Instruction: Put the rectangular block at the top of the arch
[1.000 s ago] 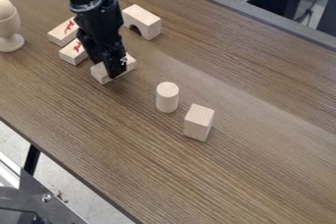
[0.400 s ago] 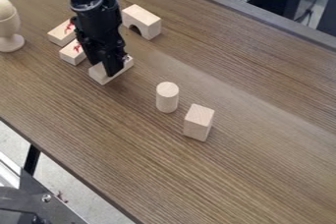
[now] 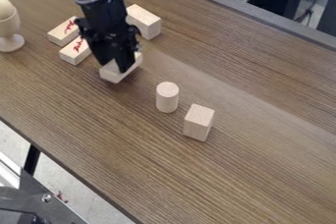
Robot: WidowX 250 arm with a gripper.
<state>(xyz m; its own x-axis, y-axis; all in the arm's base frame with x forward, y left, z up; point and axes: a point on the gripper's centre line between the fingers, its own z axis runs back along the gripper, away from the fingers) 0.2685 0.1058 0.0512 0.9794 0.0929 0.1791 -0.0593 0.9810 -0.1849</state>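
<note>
My black gripper (image 3: 121, 66) hangs down at the upper left of the camera view, shut on a pale rectangular block (image 3: 113, 74). The block's two ends stick out on either side of the fingers, and it looks slightly raised over the table. Behind and to the right of the gripper is the wooden arch (image 3: 150, 23), standing on the table with its left part and opening hidden by the arm.
Two blocks with red marks (image 3: 64, 32) (image 3: 75, 51) lie left of the gripper. A wooden cup (image 3: 10, 29) stands at the left edge. Nearer the middle of the table (image 3: 263, 169) are an upright cylinder (image 3: 167, 97) and a taller block (image 3: 199, 122).
The gripper and the rectangular block have shifted to the right and slightly up in the view. The arm now covers more of the arch. Other pieces have stayed put.
</note>
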